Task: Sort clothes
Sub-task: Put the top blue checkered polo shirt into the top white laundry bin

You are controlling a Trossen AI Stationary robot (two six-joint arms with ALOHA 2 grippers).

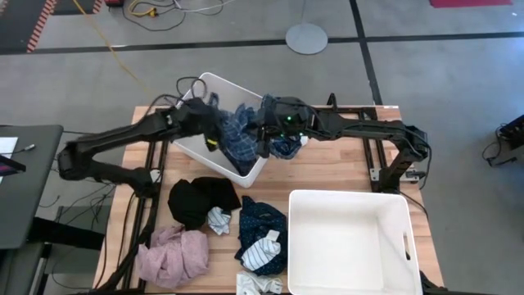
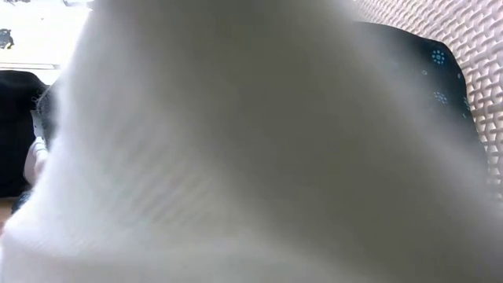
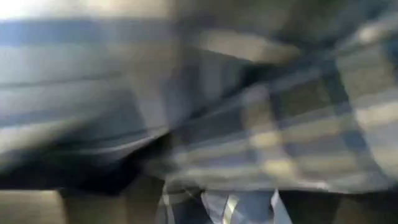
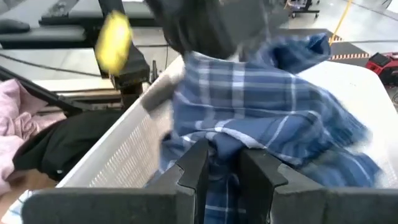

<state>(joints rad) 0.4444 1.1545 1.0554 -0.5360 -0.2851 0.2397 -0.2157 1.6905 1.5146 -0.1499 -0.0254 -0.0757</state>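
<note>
Blue plaid shirt (image 1: 242,135) is held up in the air above the right side of the tilted white bin (image 1: 201,147) at the far side of the table, part of it over the bin and part outside. In the right wrist view the right gripper (image 4: 225,175) has its two dark fingers pressed onto a fold of this shirt, pinching the cloth between them. The left gripper (image 1: 211,123) is over the same bin, against the shirt; its fingers are spread.

On the wooden table (image 1: 327,168) nearer the front lie a black garment (image 1: 196,199), a pink garment (image 1: 173,255), a navy dotted garment (image 1: 262,220) and a striped sock (image 1: 264,252). Just beside these stands a second white bin (image 1: 352,242), upright.
</note>
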